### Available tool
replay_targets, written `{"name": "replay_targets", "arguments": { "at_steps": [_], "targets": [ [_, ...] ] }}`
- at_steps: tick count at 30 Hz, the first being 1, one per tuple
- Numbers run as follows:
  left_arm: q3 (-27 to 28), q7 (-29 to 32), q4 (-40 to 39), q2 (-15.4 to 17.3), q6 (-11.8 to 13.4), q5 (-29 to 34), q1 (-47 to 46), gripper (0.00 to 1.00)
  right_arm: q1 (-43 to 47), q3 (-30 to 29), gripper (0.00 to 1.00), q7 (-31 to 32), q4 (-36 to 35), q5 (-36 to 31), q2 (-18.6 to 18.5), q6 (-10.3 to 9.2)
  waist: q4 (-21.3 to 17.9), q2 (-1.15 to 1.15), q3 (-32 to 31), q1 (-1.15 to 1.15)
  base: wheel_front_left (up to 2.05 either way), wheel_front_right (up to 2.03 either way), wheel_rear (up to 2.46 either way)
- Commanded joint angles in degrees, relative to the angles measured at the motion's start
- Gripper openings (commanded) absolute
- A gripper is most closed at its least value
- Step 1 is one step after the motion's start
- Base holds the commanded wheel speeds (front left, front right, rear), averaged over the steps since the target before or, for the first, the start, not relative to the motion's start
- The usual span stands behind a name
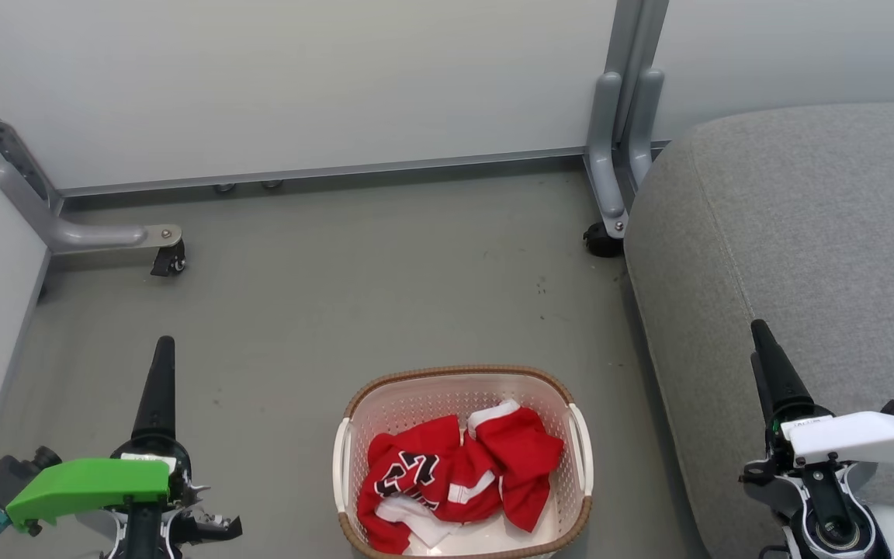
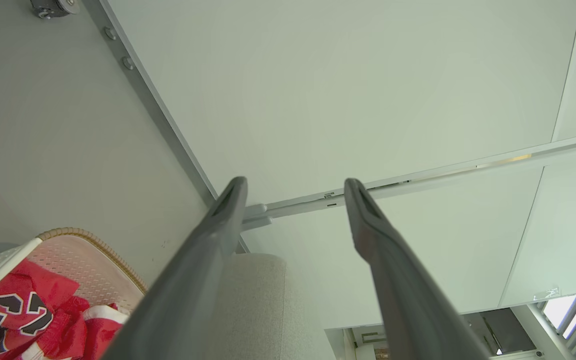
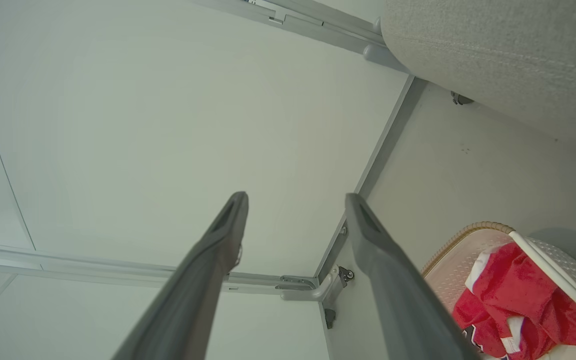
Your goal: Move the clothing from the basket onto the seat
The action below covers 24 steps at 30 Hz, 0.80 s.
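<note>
Red clothing (image 1: pixel 455 473) is lying in the basket (image 1: pixel 459 371), and the left tool (image 2: pixel 295 186) and right tool (image 3: pixel 295 200) are both standing open.

In the head view, the clothing with its white stripes is sitting bunched up inside the white basket at the bottom middle of the frame. A black and white number is showing on the left piece. The basket is standing on the grey floor (image 1: pixel 338 287), near the big grey seat (image 1: pixel 804 233) on the right side of the frame. The left tool is pointing up at the lower left. The right tool is pointing up at the lower right, in front of the seat. In each wrist view the two dark fingers (image 2: pixel 203 260) are standing wide apart and holding nothing.
</note>
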Motion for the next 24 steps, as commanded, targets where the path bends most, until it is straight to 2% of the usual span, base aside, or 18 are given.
{"name": "replay_targets", "arguments": {
  "at_steps": [1, 9, 24],
  "targets": [
    [-0.47, -0.64, -1.78, 0.73, -0.01, 3.25, -1.71, 1.0, -0.8, 0.19, 1.0, -0.7, -1.75, -3.29, -0.31, 0.02, -0.01, 0.0, 0.02, 0.0, 0.0, 0.0, 0.0],
    [-1.93, -2.54, -3.8, 0.76, -0.01, 13.43, -1.35, 1.0, -0.3, 1.69, 1.0, -2.61, -3.83, -14.35, -0.61, 0.02, -0.09, 0.0, 0.1, 0.0, 0.0, 0.0, 0.0],
    [-4.82, -5.61, -4.24, 1.76, -0.01, 28.41, -0.47, 1.0, 0.16, 3.24, 1.0, -5.67, -4.84, -29.08, -1.01, 0.03, -0.25, 0.0, 0.12, 0.0, 0.0, 0.0, 0.0]
  ]
}}
